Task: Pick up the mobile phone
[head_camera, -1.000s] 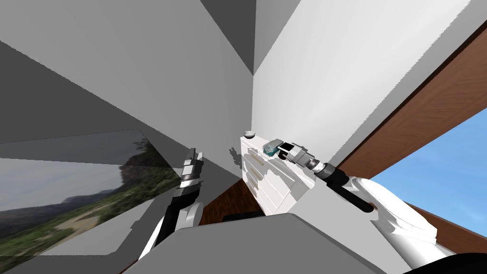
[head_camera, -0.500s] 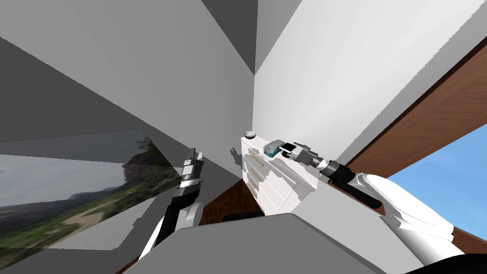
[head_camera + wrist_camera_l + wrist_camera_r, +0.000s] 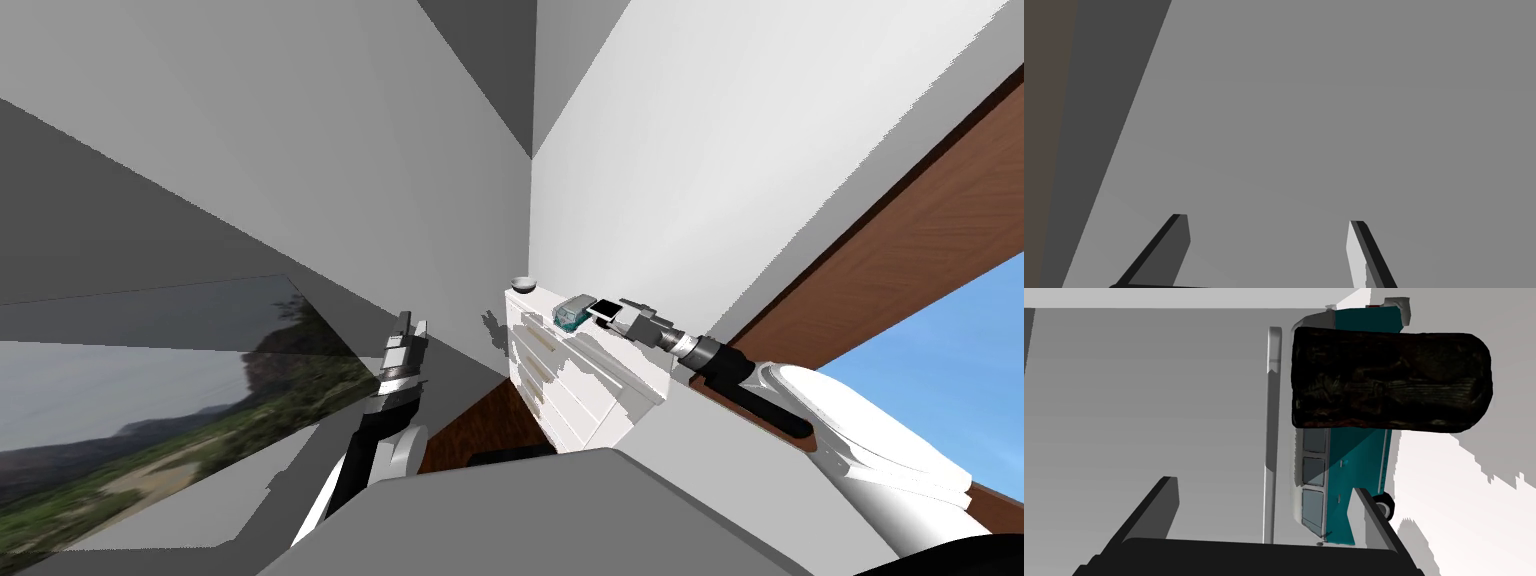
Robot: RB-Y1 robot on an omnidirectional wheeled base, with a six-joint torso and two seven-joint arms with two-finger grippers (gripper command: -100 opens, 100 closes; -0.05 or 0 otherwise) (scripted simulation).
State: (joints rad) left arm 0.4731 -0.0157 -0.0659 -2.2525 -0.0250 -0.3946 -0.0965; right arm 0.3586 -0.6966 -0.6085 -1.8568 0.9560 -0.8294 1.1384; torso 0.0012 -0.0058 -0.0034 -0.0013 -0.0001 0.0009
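Standing open above a white dresser (image 3: 590, 385), the right gripper (image 3: 1266, 503) holds nothing; the phone (image 3: 1269, 438), a thin pale slab edge-on, sits midway between its fingers (image 3: 1159, 508), touching neither. Just beside the phone are a teal toy van (image 3: 1364, 453) and a dark block (image 3: 1391, 380). Left gripper (image 3: 1269, 220) open, empty.

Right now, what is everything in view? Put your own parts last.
dresser: one, white, against the wall
bowl: one, grey, dresser's far end
van: one, teal toy, white roof, on the dresser
dark block: one, blackish, rounded, covering part of the van in the right wrist view
phone: one, light grey, edge-on beside the van's roof
window: one, brown frame, blue sky, on my right
right pincer: one, open, facing the phone
left pincer: one, open, raised left of the dresser
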